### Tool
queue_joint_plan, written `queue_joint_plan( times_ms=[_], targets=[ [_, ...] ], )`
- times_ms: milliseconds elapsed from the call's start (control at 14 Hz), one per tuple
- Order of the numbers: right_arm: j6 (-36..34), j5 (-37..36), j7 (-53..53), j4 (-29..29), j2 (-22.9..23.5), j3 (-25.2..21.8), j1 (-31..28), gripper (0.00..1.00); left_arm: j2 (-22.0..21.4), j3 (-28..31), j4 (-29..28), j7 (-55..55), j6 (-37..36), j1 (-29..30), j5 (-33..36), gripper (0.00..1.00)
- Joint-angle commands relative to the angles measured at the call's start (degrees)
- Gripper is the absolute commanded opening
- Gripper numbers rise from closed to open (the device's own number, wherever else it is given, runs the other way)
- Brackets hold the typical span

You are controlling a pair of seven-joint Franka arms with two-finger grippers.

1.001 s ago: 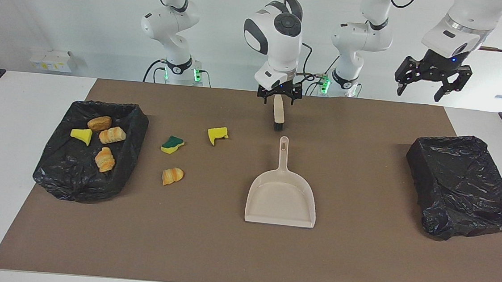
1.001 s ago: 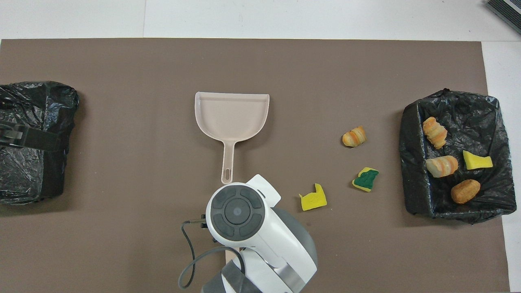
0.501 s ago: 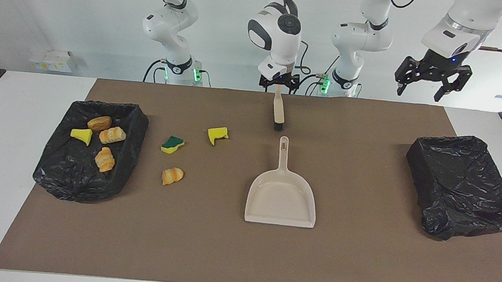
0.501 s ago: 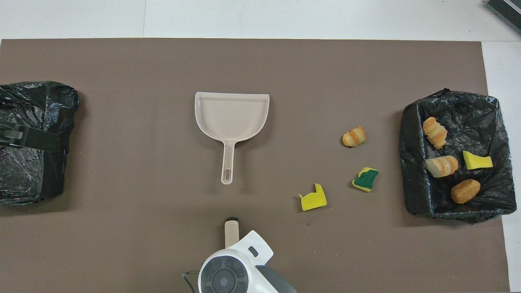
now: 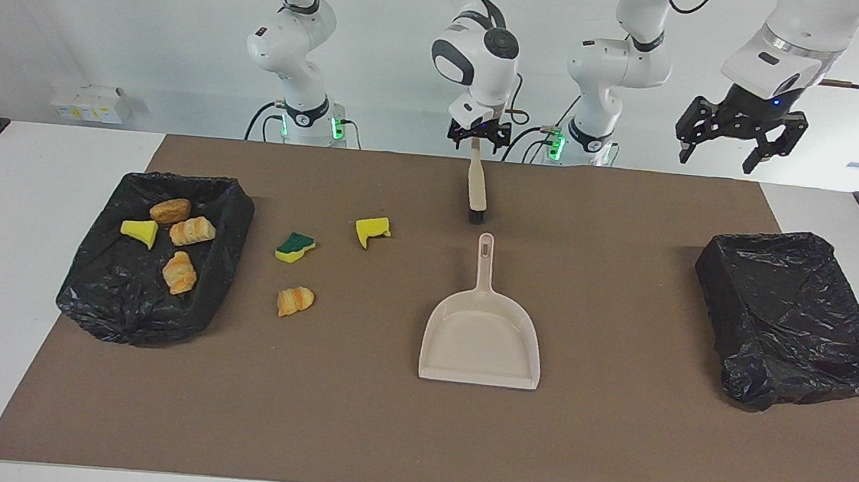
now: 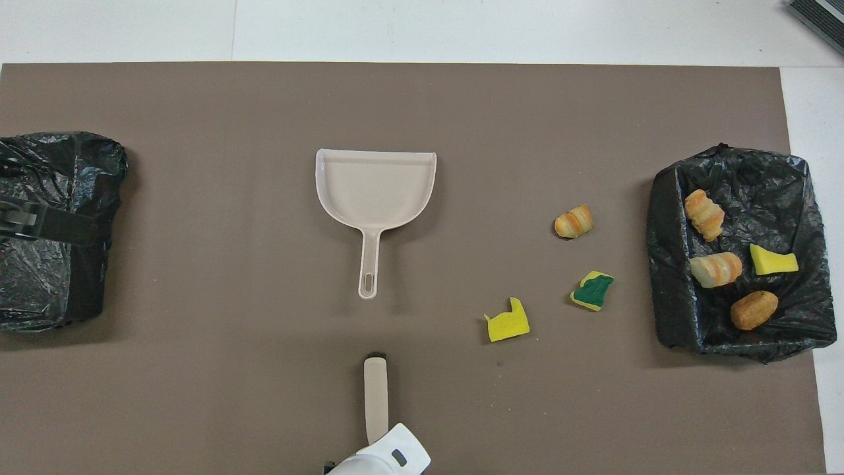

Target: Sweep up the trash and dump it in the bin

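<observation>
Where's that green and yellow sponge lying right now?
The green-and-yellow sponge lies on the brown mat, between the yellow sponge piece and the trash-filled black bin at the right arm's end.

Dustpan (image 5: pixel 482 337) mid-mat, brush (image 5: pixel 476 191) nearer the robots; three scraps (image 5: pixel 294 301) between dustpan and bin (image 5: pixel 99 299)

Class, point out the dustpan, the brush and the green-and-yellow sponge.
dustpan (image 5: pixel 481 345): facing view, bare floor of the pan.
brush (image 6: pixel 376 402): overhead view, middle of the handle.
green-and-yellow sponge (image 6: pixel 592 290): overhead view, green top.
</observation>
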Motion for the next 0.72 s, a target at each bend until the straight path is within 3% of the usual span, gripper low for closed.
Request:
queue_joint_plan(
  times_ms=[0, 143, 501, 644],
  targets=[
    [1.4, 1.3, -0.9, -1.9, -1.9, 0.0, 0.6, 0.95, -0.7, -0.7, -0.6, 0.8, -2.7, 0.6, 0.8, 1.00],
    [2.0, 1.3, -3.0, -1.9, -1.9, 0.0, 0.7, 0.81, -0.9, -0.7, -0.8, 0.4, -3.4, 0.3, 0.4, 1.00],
    [1.4, 4.2, -6.9, -2.0, -2.2, 0.0, 1.4, 0.71, -2.9, -1.6, -5.9, -5.3, 1.6, -2.7, -2.9, 1.00],
    [1.1, 5.5, -7.4, -2.5, -2.6, 0.0, 1.6, 0.55, -2.8, -1.6, -9.9, -10.9, 5.9, -7.3, -3.1, 1.00]
  ],
)
